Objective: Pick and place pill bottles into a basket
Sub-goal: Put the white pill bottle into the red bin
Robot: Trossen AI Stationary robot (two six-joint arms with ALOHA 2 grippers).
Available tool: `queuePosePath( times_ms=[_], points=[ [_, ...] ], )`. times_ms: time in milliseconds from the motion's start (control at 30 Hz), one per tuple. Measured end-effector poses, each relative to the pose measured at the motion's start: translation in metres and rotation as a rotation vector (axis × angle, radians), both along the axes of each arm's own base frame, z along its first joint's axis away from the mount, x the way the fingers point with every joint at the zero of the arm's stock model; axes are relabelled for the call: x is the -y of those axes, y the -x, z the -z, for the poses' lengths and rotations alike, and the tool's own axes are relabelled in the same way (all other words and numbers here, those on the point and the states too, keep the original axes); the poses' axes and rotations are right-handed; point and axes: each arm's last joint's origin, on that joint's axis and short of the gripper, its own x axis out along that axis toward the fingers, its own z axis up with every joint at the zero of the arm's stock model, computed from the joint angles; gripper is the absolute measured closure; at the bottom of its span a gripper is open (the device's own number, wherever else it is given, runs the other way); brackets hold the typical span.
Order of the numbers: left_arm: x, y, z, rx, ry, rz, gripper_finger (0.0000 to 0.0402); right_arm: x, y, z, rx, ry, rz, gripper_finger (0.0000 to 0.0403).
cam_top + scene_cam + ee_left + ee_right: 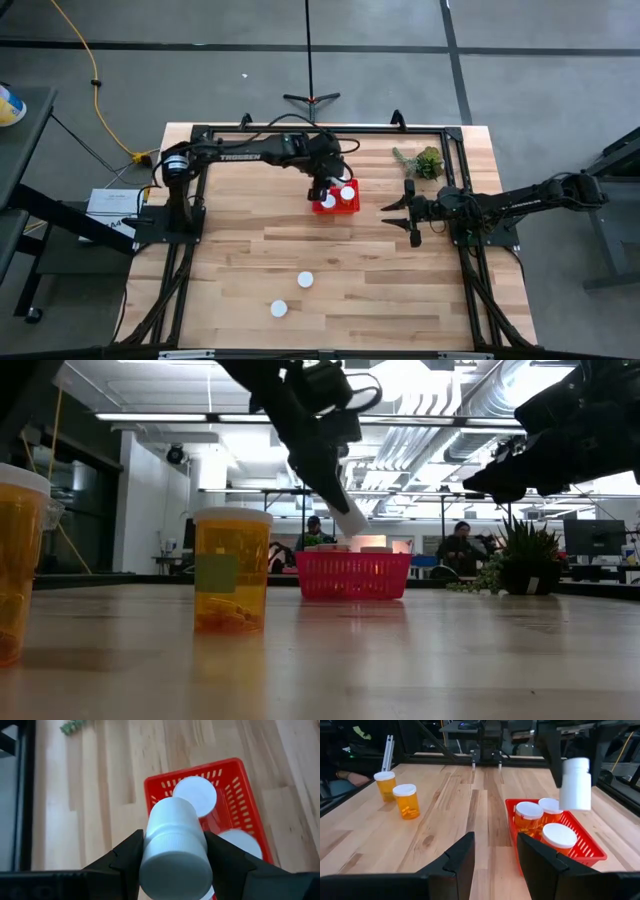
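Note:
My left gripper [325,186] hangs over the red basket [338,200] at the table's far middle, shut on an all-white pill bottle [174,845]. The bottle also shows in the right wrist view [576,784] and in the low view [348,520]. Three amber bottles with white caps [529,813] stand in the basket. Two more white-capped amber bottles [305,280] [279,309] stand on the table nearer the front edge. My right gripper [409,216] is open and empty, to the right of the basket. My left gripper pinches the white bottle between its two fingers, one on each side of the bottle's ribbed upper end [150,851]. The fingers come from above, slanting down. The bottle hangs tilted below them, lifted clear above the basket's open top.
A green plant sprig [425,161] lies at the far right, behind my right gripper. Dark frame rails [190,215] run along the table's left, far and right sides. Bare wood lies between the basket and the two standing bottles.

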Motion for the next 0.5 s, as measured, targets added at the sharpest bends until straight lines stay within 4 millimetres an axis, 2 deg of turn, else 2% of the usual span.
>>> queuePosePath(
  times_ms=[200, 500],
  points=[
    [-0.001, -0.005, 0.01, -0.016, -0.018, 0.038, 0.0189, 0.0, 0.0, 0.0, -0.002, -0.012, 0.002, 0.0264],
    [-0.007, -0.005, 0.015, -0.022, -0.019, 0.04, 0.0189, 0.0, 0.0, 0.0, -0.005, -0.011, 0.007, 0.0264]
  ],
)
